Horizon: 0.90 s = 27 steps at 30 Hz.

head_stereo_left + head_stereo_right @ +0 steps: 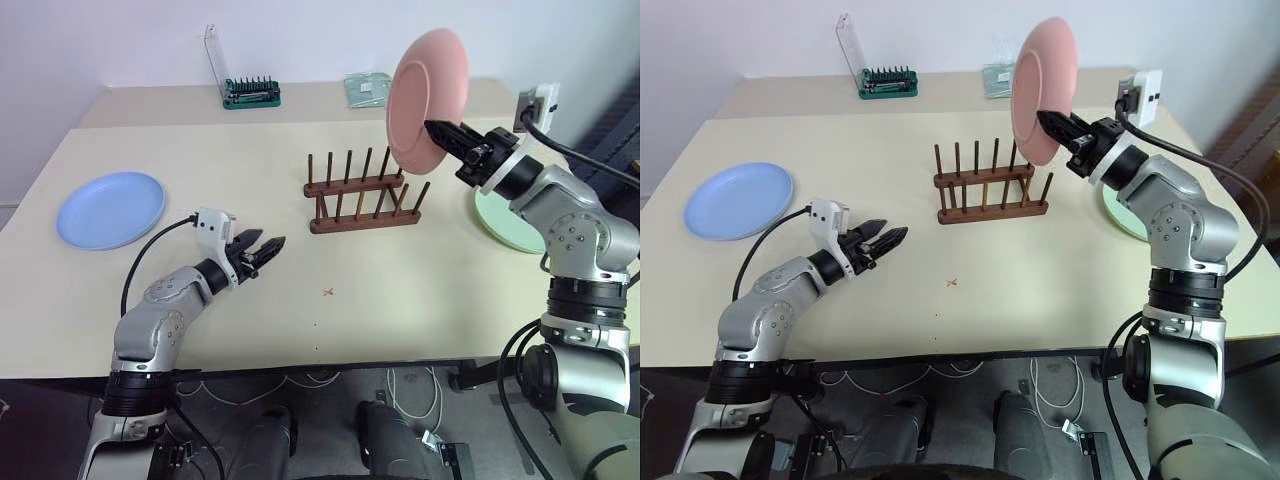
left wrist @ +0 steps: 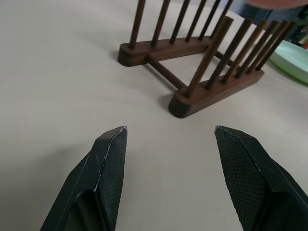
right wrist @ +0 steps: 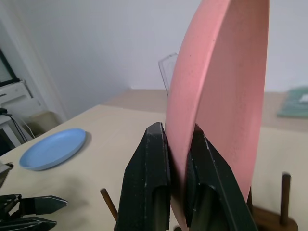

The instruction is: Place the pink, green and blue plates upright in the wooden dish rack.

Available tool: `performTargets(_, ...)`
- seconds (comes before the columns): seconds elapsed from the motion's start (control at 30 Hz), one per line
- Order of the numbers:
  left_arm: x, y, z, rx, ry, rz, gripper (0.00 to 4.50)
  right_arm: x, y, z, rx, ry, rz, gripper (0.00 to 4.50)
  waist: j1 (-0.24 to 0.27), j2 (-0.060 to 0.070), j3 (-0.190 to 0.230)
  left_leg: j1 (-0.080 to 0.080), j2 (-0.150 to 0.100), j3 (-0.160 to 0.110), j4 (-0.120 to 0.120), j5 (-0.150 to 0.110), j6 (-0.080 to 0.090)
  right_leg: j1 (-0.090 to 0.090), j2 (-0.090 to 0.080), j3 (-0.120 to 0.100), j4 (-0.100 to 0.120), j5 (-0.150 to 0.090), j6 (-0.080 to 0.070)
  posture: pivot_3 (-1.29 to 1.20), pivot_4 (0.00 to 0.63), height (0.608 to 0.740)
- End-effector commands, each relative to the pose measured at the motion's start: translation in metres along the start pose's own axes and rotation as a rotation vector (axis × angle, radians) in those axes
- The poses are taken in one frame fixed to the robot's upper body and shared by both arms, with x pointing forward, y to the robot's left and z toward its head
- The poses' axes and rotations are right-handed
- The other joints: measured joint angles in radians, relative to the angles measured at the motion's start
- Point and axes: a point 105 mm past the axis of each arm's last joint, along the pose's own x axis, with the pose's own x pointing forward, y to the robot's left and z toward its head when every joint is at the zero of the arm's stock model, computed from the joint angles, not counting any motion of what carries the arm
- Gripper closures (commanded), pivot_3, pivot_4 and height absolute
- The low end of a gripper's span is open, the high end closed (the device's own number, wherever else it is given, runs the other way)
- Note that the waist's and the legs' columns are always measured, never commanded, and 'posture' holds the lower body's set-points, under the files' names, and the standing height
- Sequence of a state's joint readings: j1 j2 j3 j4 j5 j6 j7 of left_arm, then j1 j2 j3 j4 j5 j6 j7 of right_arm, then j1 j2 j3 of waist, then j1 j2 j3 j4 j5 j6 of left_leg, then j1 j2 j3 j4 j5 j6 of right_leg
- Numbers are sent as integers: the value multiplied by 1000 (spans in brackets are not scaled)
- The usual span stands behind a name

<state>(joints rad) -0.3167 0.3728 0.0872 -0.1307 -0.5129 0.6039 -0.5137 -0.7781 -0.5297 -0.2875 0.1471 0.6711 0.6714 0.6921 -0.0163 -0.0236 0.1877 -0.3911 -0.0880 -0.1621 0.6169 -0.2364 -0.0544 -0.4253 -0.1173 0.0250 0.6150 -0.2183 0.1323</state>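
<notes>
1. We see the pink plate (image 1: 425, 98) held upright on edge in the air, above the right end of the wooden dish rack (image 1: 362, 193) and not touching its pegs.
2. Our right gripper (image 3: 179, 159) is clamped on the plate's lower rim, one black finger on each face.
3. The rack stands empty near the middle of the beige table (image 1: 420, 300), its two rows of pegs upright.
4. The blue plate (image 1: 110, 208) lies flat at the table's left side, well apart from the rack.
5. The green plate (image 1: 500, 225) lies flat on the right, partly hidden behind our right arm.
6. Our left gripper (image 1: 266, 248) hangs low over the table, left of the rack, jaws wide apart and empty, pointing toward the rack.
7. At the far edge stand what looks like a green screwdriver-bit set (image 1: 250, 92) and a pale green packet (image 1: 367, 88), too small to name surely.
</notes>
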Motion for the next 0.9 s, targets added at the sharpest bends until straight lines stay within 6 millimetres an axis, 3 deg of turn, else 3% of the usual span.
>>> performTargets(0.03,-1,-11,8,18,-25,-48,1551,-4,-7,11,-9,-42,-24,4500,1,0,0,0,0,0,0,0,0,0,0,0,0,0,0,0,150,740)
performTargets(0.43,-1,-31,4,26,-12,-143,1551,-6,-34,-14,109,19,-111,4500,0,1,0,0,0,0,0,0,0,0,0,0,0,0,0,0,150,740)
performTargets(0.57,-1,-35,2,34,-3,-155,1488,-6,-36,-13,94,13,-128,2921,0,1,0,0,0,0,0,0,0,0,0,0,0,0,0,0,150,740)
performTargets(0.7,0,-39,0,42,4,-172,1488,-8,-44,0,37,-44,-194,865,0,1,0,0,0,0,0,0,0,0,0,0,0,0,0,0,150,740)
performTargets(0.9,4,-63,-5,66,26,-258,1488,-33,-48,32,-121,-130,-278,865,3,1,0,0,0,1,0,0,0,0,0,0,0,0,0,0,150,740)
